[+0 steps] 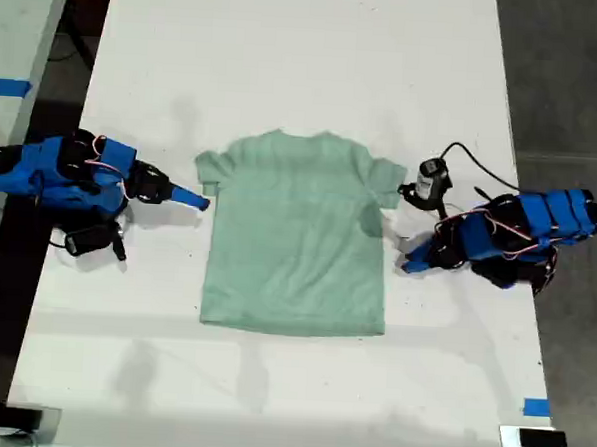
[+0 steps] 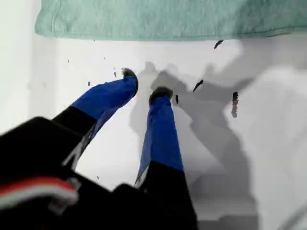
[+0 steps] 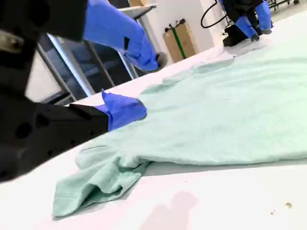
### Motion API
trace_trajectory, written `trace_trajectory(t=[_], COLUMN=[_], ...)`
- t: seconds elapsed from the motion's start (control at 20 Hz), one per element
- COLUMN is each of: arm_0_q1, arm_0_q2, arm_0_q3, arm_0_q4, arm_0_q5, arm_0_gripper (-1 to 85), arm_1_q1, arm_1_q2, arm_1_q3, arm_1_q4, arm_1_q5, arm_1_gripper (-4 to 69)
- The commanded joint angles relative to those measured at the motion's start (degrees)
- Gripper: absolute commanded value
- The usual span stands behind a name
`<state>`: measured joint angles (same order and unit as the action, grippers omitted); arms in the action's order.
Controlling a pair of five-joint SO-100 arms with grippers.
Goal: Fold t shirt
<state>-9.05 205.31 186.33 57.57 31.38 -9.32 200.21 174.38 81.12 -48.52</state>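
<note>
The pale mint-green t shirt [image 1: 298, 234] lies flat, face up, in the middle of the white table [image 1: 287, 53], neck toward the far edge. My first gripper [image 1: 412, 262] rests on the table at the exterior view's right, just off the shirt's side edge. In the first wrist view its blue fingers [image 2: 160, 124] stand slightly open over bare table, a short way from the shirt's straight edge [image 2: 168, 21]. My second gripper [image 1: 195, 200] sits at the exterior view's left beside the rumpled sleeve [image 3: 96, 182]. It stands open [image 3: 146, 86] with nothing between its jaws.
Blue tape marks [image 1: 536, 406] lie near the table's front corner at the exterior view's right. A black cable [image 1: 482, 165] loops above the first arm. Small dark specks [image 2: 234, 103] dot the table. Floor gaps run along both long table edges.
</note>
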Motion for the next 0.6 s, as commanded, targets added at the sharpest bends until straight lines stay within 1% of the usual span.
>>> trace_trajectory(t=[0.0, 0.05, 0.1, 0.15, 0.2, 0.25, 0.3, 0.35, 0.4, 0.45, 0.5, 0.55], arm_0_q1=[-0.2, -0.2, -0.2, -0.2, -0.7, -3.0, -4.9, -6.3, -8.3, -10.5, -12.3, -13.6], arm_0_q2=[0.4, 0.4, 0.4, 0.4, 0.4, 0.4, 0.4, 0.4, 0.4, 0.4, 0.4, 0.4], arm_0_q3=[2.4, 2.4, 2.4, 2.4, 2.4, 2.4, 2.4, 2.4, 2.4, 2.4, 2.4, 2.4], arm_0_q4=[0.1, 0.1, 0.1, 0.1, 0.2, 0.2, 0.3, 0.3, 0.3, 0.3, 0.3, 0.2], arm_0_q5=[0.4, 0.4, 0.4, 0.4, 0.4, -4.2, -14.5, -18.3, -18.7, -18.5, -18.9, -25.3], arm_0_gripper=[11.3, 11.3, 11.3, 11.3, 10.9, 10.3, 9.6, 9.5, 9.5, 9.5, 9.5, 9.8], arm_1_q1=[18.1, 17.8, 18.8, 21.4, 24.6, 22.6, 17.5, 19.6, 23.4, 26.5, 31.7, 37.8], arm_1_q2=[0.6, 0.6, 0.6, 0.6, 0.8, 0.9, 0.9, 0.8, 0.8, 0.6, -1.1, -5.8], arm_1_q3=[2.7, 2.8, 3.1, 3.0, 2.2, 0.1, -0.9, 0.6, 1.5, -0.2, -4.8, -11.7], arm_1_q4=[-1.9, -2.5, -2.9, -2.9, -2.5, -2.9, -2.1, -5.6, -12.6, -13.4, -9.8, -5.7], arm_1_q5=[49.4, 58.3, 58.0, 59.3, 56.8, 44.6, 41.7, 45.5, 37.3, 34.0, 31.6, 28.8], arm_1_gripper=[9.3, 10.3, 14.2, 21.8, 16.5, 13.0, 11.5, 4.8, 1.5, 4.5, 8.3, 12.7])
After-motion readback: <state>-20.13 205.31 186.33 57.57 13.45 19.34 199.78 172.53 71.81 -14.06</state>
